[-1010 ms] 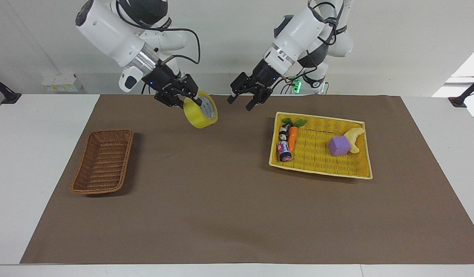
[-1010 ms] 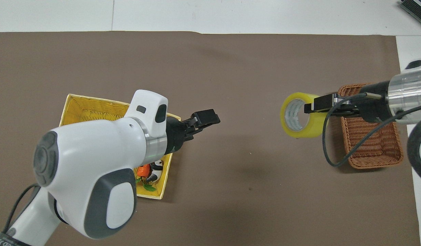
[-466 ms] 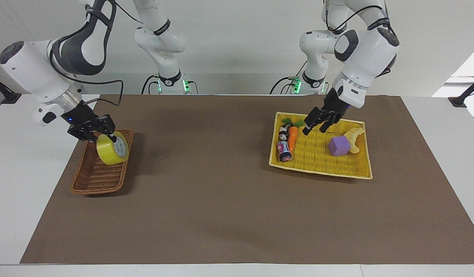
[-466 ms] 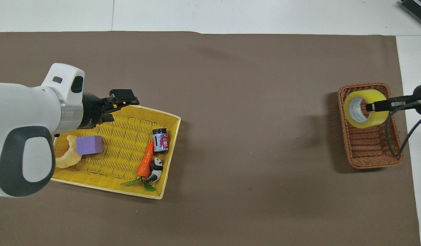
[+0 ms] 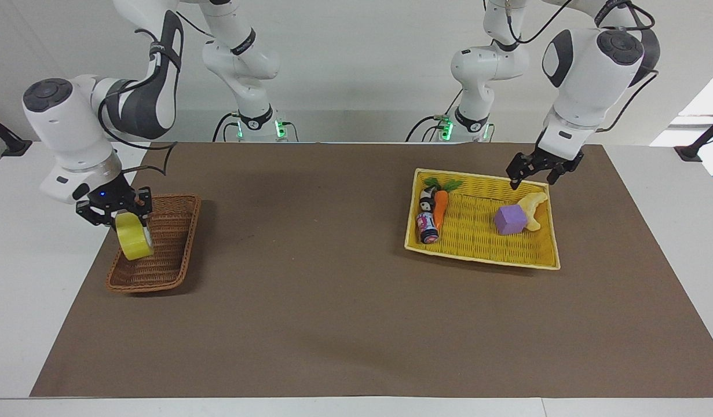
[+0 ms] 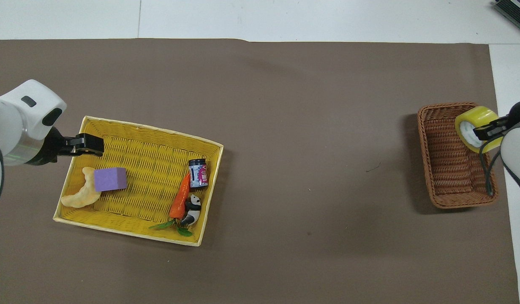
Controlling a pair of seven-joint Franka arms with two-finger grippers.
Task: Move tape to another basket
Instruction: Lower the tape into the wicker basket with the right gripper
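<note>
The right gripper (image 5: 126, 215) is clamped on the roll of yellow packing tape (image 5: 133, 242), pinching its wall so the roll hangs on edge below the fingertips. The tape is in the air over the outer long rim of the brown wicker basket (image 5: 171, 243), the rim toward the right arm's end of the table, and not over the basket's middle. In the overhead view the tape (image 6: 475, 128) overlaps that same rim of the basket (image 6: 447, 169), partly over the bare table beside it.

That offset looks like the main risk. If the grip is let go here, the roll may strike the flared rim and tip outward off the basket, or land on edge and roll away, since a round roll on its side rolls freely. The narrow basket is light and could also be nudged or tilted if the roll or the fingers press down on its rim. A shift toward the basket's middle and a lower release would likely help.

The left gripper (image 5: 536, 171) is moving away with its fingers spread apart and holding nothing, over the corner of the yellow tray basket (image 5: 483, 258) well away from the wicker basket. That tray holds a purple block (image 5: 511, 220), a toy carrot (image 5: 441, 207) and 1 small can (image 5: 427, 227).
</note>
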